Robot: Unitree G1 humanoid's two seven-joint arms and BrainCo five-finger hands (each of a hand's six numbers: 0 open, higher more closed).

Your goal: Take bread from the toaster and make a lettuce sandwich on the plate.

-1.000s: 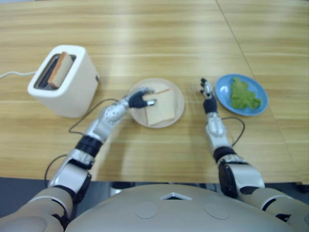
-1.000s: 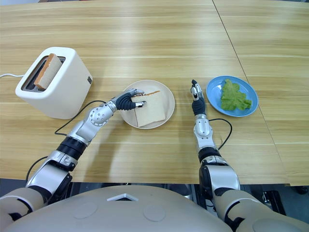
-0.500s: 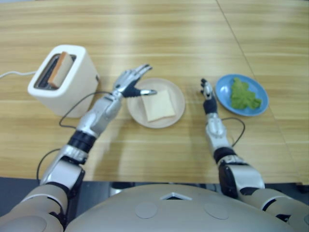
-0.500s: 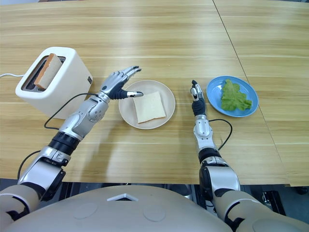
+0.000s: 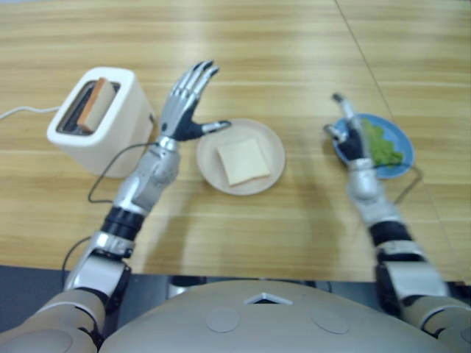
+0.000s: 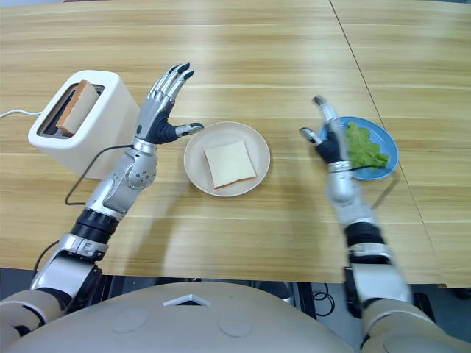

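While the left hand [image 6: 157, 118] stands raised above the table [image 6: 257, 51], between the toaster [image 6: 96, 140] and the beige plate [image 6: 254, 140], its fingers [image 6: 173, 77] are stretched out long and slightly fanned, pointing away from the robot. The thumb juts sideways toward the plate's far-left rim. This hand holds nothing.

The toaster is white and sits toward the left of the table, turned at an angle. A toaster slice [image 6: 76, 104] stands upright in one slot, its brown-edged top poking out above the housing. A white cord [image 6: 11, 115] runs from the toaster's left side to the edge of the view.

On the beige plate a plated slice [image 6: 229, 164] lies flat, about in the middle and turned a little askew, with bare plate showing all round it. It is apart from both hands.

To the right, apart from the beige plate, sits a blue plate [image 6: 392, 143] with a leaf of lettuce [image 6: 364, 147] lying in it. The right hand [image 6: 329, 147] is at this plate's left edge and covers part of the rim. Its fingers [image 6: 321, 107] are extended up and away, the thumb spread off to the left, and nothing is pinched between them. The hand touches neither the lettuce nor the rim.
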